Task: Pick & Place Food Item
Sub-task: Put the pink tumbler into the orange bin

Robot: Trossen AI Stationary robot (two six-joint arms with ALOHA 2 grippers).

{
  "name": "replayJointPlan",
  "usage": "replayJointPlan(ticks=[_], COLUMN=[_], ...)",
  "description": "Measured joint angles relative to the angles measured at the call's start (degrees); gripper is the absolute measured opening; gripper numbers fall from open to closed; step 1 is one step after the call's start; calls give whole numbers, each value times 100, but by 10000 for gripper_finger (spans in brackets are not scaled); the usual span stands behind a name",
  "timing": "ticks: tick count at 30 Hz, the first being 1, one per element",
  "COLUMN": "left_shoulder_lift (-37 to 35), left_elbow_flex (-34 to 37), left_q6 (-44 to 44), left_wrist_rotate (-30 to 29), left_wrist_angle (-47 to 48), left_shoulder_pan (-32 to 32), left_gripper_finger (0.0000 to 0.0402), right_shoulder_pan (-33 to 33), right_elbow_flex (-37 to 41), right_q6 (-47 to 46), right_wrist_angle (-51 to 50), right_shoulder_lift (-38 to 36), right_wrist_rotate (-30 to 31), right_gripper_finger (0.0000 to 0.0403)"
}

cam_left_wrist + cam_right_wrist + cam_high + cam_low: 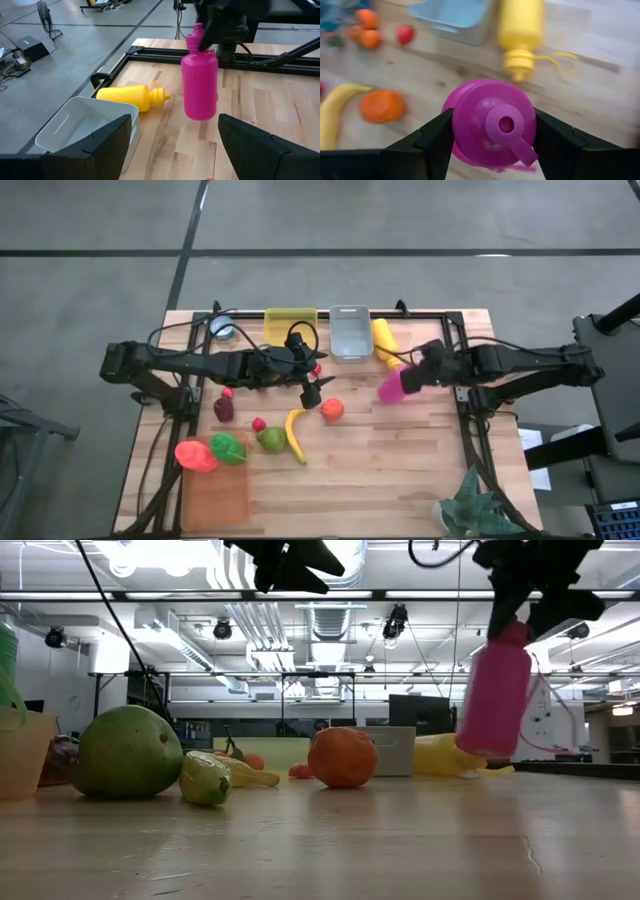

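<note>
While dark fingers (432,142) clamp it, smooth cylindrical pink bottle (392,388) hangs.

Industrial lab: concrete floor (400,220), exposed ceiling ducts (330,620), strip lights (300,596).

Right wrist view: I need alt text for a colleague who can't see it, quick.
The right hand grips a pink squeeze bottle by its top, seen from straight above over the wooden table. Beyond it lie a yellow squeeze bottle on its side, a clear bin, an orange and a banana.
</note>
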State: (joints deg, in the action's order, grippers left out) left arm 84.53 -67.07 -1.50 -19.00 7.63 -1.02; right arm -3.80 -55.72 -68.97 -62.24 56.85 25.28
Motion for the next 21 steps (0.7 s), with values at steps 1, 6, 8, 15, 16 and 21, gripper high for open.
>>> replayJointPlan(ticks=[1, 6, 8, 15, 16, 21], left_shoulder_lift=[0, 0, 0, 0, 0, 0], left_elbow_flex=[0, 0, 0, 0, 0, 0], left_q6=[0, 0, 0, -3, -4, -18], left_wrist_rotate=[2, 7, 9, 9, 7, 7], left_wrist_angle=[-2, -2, -2, -2, -2, 0], left_shoulder_pan=[0, 0, 0, 1, 0, 0], left_gripper_finger=[303, 303, 303, 304, 304, 304], right_shoulder_pan=[-144, -934, -1272, -2105, -2179, -2427], right_elbow_flex=[0, -2, -2, -9, -9, -9], right_q6=[17, 453, 707, 1757, 1908, 2912], right_wrist_angle=[81, 863, 1305, 2943, 3150, 4163], right_shoulder_lift=[24, 217, 338, 977, 1100, 1713], right_wrist_rotate=[83, 364, 517, 1023, 1039, 1037], right_gripper_finger=[225, 225, 225, 225, 225, 225])
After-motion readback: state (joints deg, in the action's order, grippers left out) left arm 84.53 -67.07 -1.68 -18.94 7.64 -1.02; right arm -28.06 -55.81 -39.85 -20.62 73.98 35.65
